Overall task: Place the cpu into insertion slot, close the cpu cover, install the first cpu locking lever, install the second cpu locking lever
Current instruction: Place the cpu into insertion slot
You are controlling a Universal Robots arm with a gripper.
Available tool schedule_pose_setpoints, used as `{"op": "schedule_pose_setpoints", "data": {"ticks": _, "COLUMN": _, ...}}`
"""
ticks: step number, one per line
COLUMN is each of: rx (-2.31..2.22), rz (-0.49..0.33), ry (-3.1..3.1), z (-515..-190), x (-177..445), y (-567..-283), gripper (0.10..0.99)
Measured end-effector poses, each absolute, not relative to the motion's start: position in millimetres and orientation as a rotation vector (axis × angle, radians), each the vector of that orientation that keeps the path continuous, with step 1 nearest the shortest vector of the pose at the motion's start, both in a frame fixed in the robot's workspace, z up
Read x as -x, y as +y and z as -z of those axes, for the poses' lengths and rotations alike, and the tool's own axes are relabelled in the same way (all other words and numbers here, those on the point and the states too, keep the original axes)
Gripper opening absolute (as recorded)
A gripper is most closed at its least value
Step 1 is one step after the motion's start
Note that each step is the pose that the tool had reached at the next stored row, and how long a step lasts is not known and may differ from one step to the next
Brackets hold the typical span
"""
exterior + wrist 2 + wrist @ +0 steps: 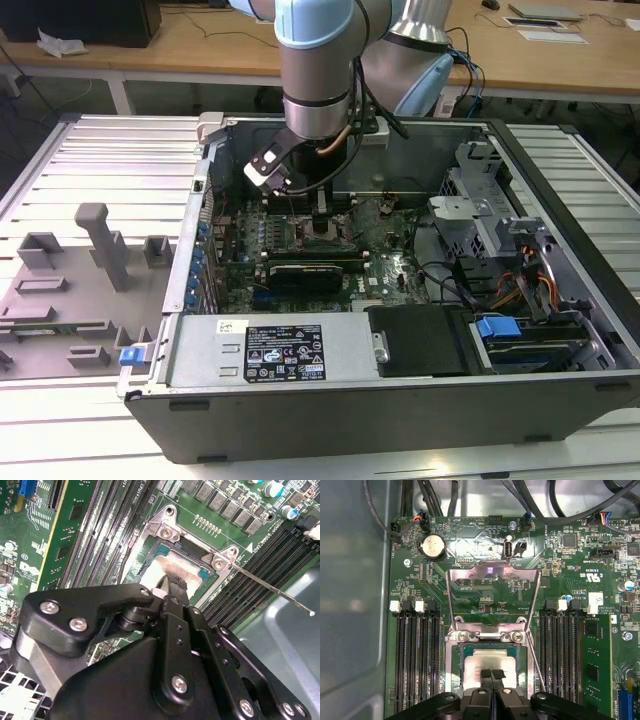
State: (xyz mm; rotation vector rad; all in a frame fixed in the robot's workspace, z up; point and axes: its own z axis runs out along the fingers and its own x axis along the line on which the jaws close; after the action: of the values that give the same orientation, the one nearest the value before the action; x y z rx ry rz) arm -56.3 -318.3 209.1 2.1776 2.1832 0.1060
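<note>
The end effector [492,674], its two black fingers pressed together and pinching nothing, sets its tips on the silvery top of the cpu [479,661] in the first wrist view. The cpu lies flat inside the insertion slot [493,646], directly under the fingertips [176,582] in the second wrist view.

The cpu cover [470,573] stands swung open, clear of the chip, with green motherboard [420,582] showing through its cut-out centre. A thin locking lever [270,587] juts free from a corner of the socket frame, out over the long black memory slots [417,660] that flank the slot on two sides. A coin battery [433,546] sits on the board beyond the raised cover.

White lettering dots the board. A black-and-white label [285,352] on the power-supply housing, lower centre of the exterior view, carries print too fine to make out.

In that view the arm [320,90] drops from the upper centre into the open-topped computer case [400,415], whose rear wall stands just behind the wrist. Cables and a drive cage [480,215] crowd the exterior view's right, while the space straight above the socket is filled by the arm and gripper. Grey fixture blocks [105,245] sit on the slatted tabletop [110,150] beside the case, at the exterior view's left.
</note>
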Motion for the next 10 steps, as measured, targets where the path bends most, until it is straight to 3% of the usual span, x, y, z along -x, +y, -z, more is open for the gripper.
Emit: {"op": "schedule_pose_setpoints", "data": {"ticks": 10, "rx": -2.202, "rz": -0.073, "ry": 2.207, "z": -209.1, "x": 48.6, "y": -318.7, "gripper": 0.106}}
